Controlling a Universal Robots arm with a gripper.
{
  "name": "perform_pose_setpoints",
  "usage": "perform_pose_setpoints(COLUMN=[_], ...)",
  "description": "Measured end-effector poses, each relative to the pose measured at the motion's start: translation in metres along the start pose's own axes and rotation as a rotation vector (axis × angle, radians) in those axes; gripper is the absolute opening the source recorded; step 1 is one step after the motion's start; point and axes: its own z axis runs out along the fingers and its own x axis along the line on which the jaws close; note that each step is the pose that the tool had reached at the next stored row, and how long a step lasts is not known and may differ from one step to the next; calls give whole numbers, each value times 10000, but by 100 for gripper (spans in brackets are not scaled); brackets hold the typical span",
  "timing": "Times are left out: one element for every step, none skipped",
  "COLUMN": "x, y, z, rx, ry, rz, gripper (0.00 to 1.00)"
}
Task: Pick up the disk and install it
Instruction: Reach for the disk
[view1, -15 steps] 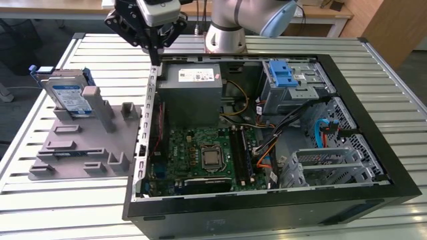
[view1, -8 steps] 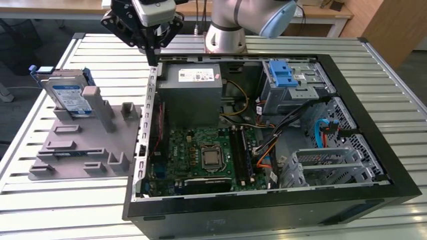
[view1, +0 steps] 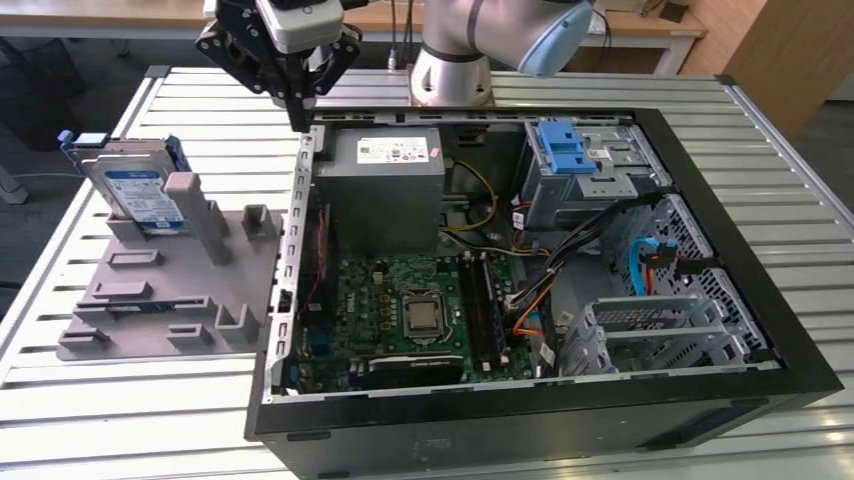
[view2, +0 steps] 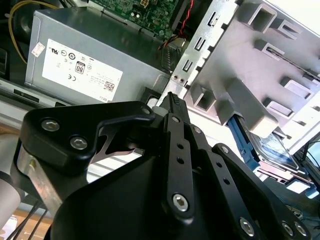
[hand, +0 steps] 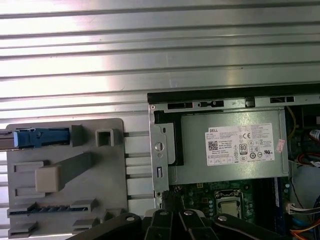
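- Tabletop (view1: 134, 400) of ribbed metal slats spans the exterior view and carries everything else.
- At the upper left of that frame, the disk (view1: 140, 190) stands on edge in a slot of a grey holder (view1: 160, 290). Its white-and-blue label faces outward and blue rails run along its edges. Nothing grips it.
- The first wrist view looks down on the disk (hand: 42, 136) as a thin blue-railed strip at the holder's (hand: 65, 170) edge. In the second wrist view the disk (view2: 272, 150) leans behind the holder's (view2: 250, 105) grey blocks.
- At the top of the exterior frame, left of centre, the gripper (view1: 298, 120) hangs pointing down. It is well apart from the disk and over the back corner of the computer case (view1: 534, 415).
- Its jaws are together with nothing between them, as seen in the second wrist view (view2: 172, 102) and the first wrist view (hand: 172, 200). Whether the tips touch the case wall cannot be told.
- The case lies open on its side and takes up the centre and right of the frame.
- Just right of the gripper sits the grey power supply (view1: 387, 195), with the green motherboard (view1: 387, 300) and its processor socket (view1: 423, 315) below it.
- At the upper right, a blue latch piece (view1: 567, 150) sits atop the metal drive bay (view1: 601, 185).
- Below the bay, at mid right, a thin blue cable (view1: 647, 262) loops inside the case.
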Motion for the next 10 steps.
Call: perform_pose_setpoints(x=[4, 8, 13, 18, 24, 29, 34, 39, 45, 49], y=[0, 1, 1, 1, 1, 1, 1, 1, 1, 2], z=[1, 2, 2, 4, 5, 6, 7, 8, 9, 9], rx=[0, 0, 0, 1, 0, 0, 1, 1, 1, 1], ry=[2, 5, 7, 8, 9, 11, 12, 13, 15, 16], rz=[0, 0, 0, 0, -1, 0, 0, -1, 0, 0], gripper=[11, 11, 11, 11, 11, 11, 11, 11, 11, 11])
